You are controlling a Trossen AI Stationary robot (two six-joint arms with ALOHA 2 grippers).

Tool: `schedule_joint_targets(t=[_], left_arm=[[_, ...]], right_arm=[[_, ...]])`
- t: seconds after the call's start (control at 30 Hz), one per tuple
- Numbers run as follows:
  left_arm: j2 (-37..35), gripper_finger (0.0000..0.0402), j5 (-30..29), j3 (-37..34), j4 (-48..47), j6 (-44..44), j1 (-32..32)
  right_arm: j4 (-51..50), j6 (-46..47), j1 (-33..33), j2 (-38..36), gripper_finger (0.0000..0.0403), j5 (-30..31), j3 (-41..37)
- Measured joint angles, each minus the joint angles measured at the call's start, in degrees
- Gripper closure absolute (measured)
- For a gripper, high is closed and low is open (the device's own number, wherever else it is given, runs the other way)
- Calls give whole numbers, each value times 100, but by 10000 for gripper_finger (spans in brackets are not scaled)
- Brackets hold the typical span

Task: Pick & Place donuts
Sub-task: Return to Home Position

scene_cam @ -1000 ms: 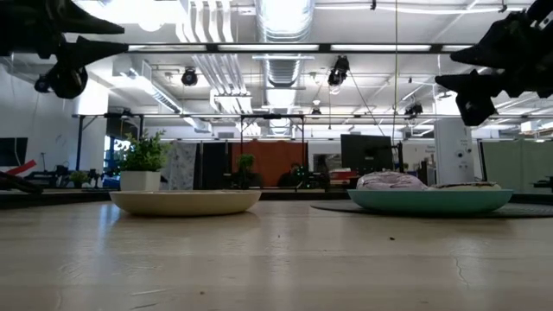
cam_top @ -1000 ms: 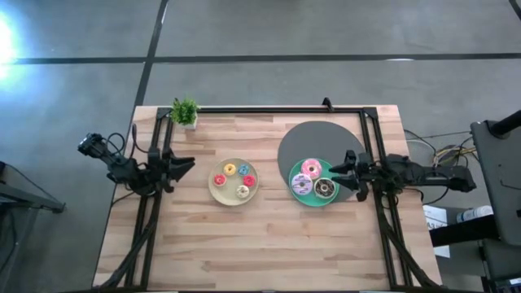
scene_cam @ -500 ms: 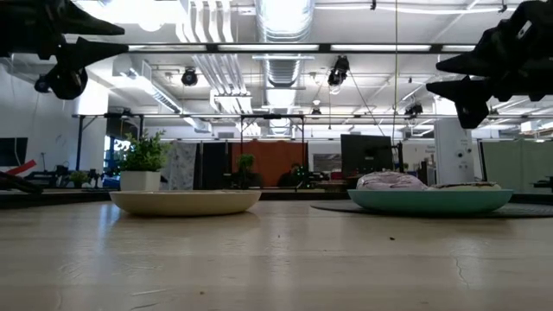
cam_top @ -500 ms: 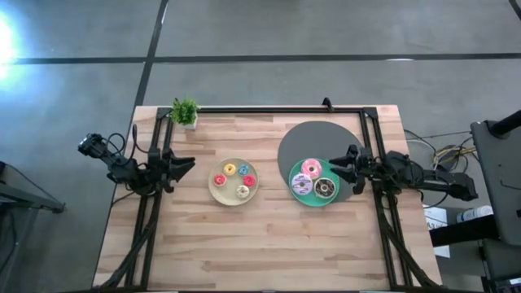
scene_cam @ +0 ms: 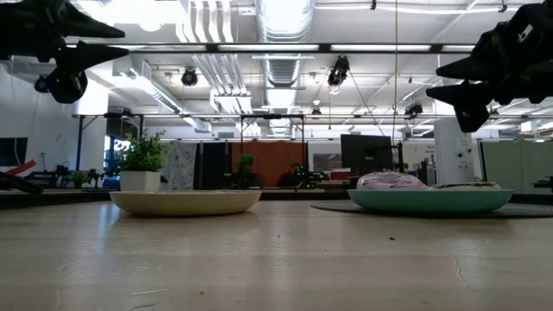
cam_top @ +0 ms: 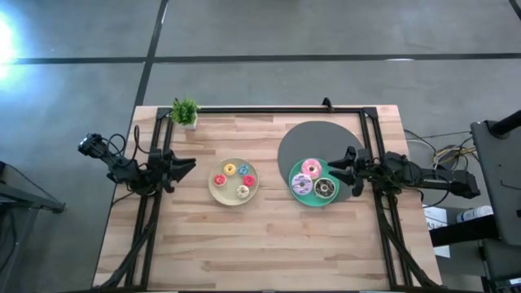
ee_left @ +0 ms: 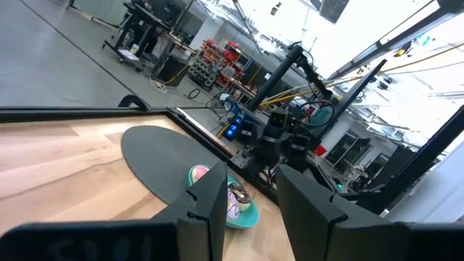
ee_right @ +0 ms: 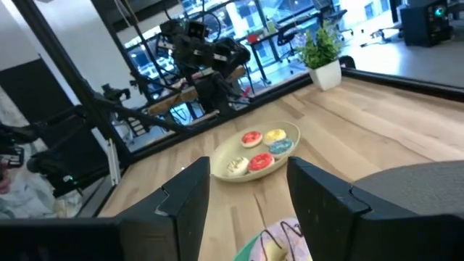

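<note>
The right gripper (cam_top: 339,169), jaws spread and empty, hangs above the right rim of the teal plate (cam_top: 303,201) at frame right, beside the three large donuts (cam_top: 310,168) (close quarters). A low swing home could clip them. The mini donuts (cam_top: 230,169) lie on the centre cream plate (cam_top: 224,196). The left gripper (cam_top: 187,165), open and empty, waits at far left.

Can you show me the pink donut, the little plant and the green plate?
pink donut (cam_top: 306,169): high view, on its frosting.
little plant (cam_top: 185,109): high view, on its green leaves.
green plate (scene_cam: 429,202): low view, on its side wall.
</note>
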Motion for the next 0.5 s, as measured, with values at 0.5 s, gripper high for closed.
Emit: schedule_joint_targets(t=[0.5], left_arm=[[0, 307, 0, 0, 4, -259, 1]], right_arm=[[-4, 43, -12, 41, 228, 3, 0]])
